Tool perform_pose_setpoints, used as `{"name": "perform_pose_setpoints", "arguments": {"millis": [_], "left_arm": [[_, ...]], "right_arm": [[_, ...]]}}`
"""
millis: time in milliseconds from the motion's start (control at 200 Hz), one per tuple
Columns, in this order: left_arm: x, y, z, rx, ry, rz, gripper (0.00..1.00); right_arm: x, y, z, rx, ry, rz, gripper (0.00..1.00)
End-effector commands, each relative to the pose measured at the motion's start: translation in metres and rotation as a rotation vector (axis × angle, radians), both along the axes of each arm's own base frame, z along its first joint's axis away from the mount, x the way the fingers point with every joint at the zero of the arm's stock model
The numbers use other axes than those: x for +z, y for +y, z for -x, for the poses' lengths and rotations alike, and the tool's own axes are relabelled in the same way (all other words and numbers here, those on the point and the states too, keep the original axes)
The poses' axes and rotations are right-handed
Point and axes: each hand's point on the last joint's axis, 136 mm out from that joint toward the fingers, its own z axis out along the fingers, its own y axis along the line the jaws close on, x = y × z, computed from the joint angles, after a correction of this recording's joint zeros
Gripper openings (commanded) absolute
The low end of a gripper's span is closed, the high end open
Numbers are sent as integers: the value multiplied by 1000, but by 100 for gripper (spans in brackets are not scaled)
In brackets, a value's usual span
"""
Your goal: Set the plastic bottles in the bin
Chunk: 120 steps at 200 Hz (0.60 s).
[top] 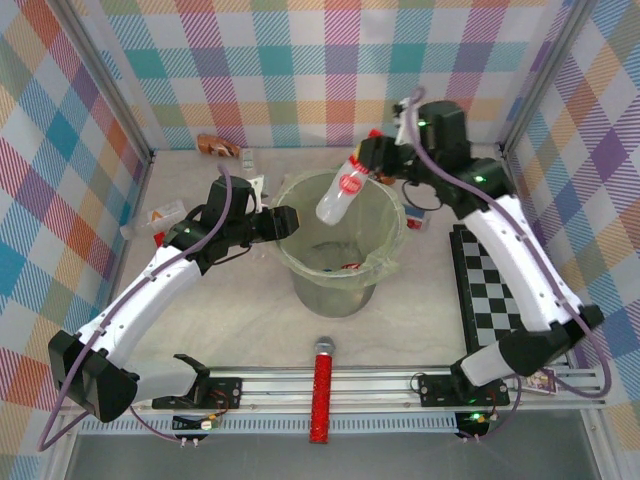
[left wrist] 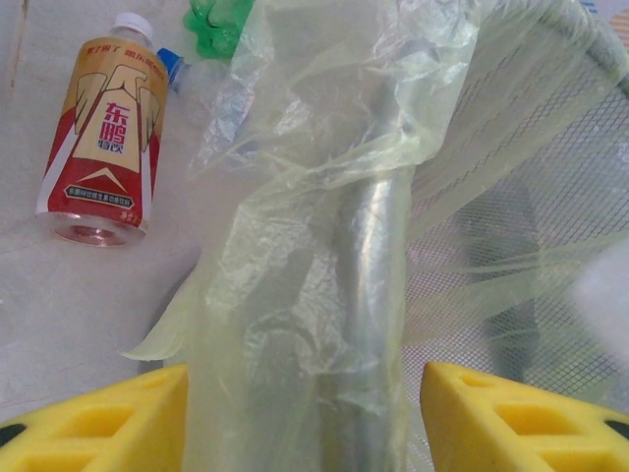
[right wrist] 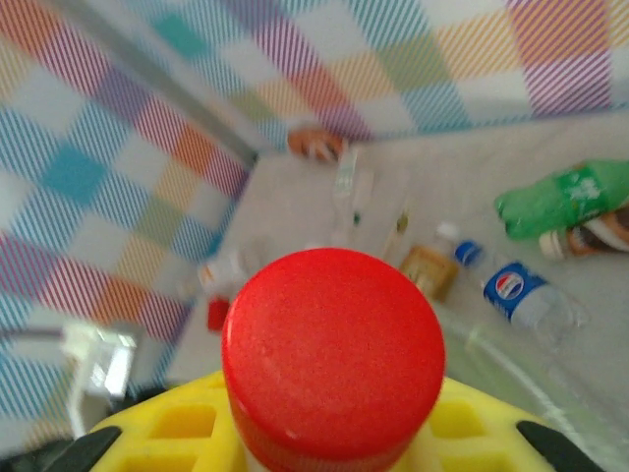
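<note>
A smooth, round red cap (right wrist: 332, 349) sits closest, clamped between the yellow fingers of the right gripper (top: 372, 165). From there the clear bottle (top: 338, 195) (red label, glossy plastic) slants base-down and leftward over the open mouth of the bin (top: 385, 262), a grey mesh bucket lined with crinkled pale green film. The left gripper (top: 283, 222) straddles the bin's left rim; whether it pinches is unclear

Red cap (right wrist: 332, 356) hides its bottle (top: 340, 192)
</note>
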Motion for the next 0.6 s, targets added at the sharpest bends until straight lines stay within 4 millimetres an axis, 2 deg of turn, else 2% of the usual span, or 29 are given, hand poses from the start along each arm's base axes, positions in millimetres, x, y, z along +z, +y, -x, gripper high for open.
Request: {"name": "perform_pose_setpoints", "arguments": {"millis": [0,160,380,595], "left_arm": [[-13,4,3,-3,31,-68,59],[-14,6,3,1,32,-75,59],[-15,6,3,5,33,-78,59],[-16,7,3,5,37,-84,59]], "right_arm": [[-24,14,19,149,-14,193,29],[-75,33,31,247,94,345,31],[-148,50,34,280,239,509,33],[-192,66,37,298,345,496,40]]}}
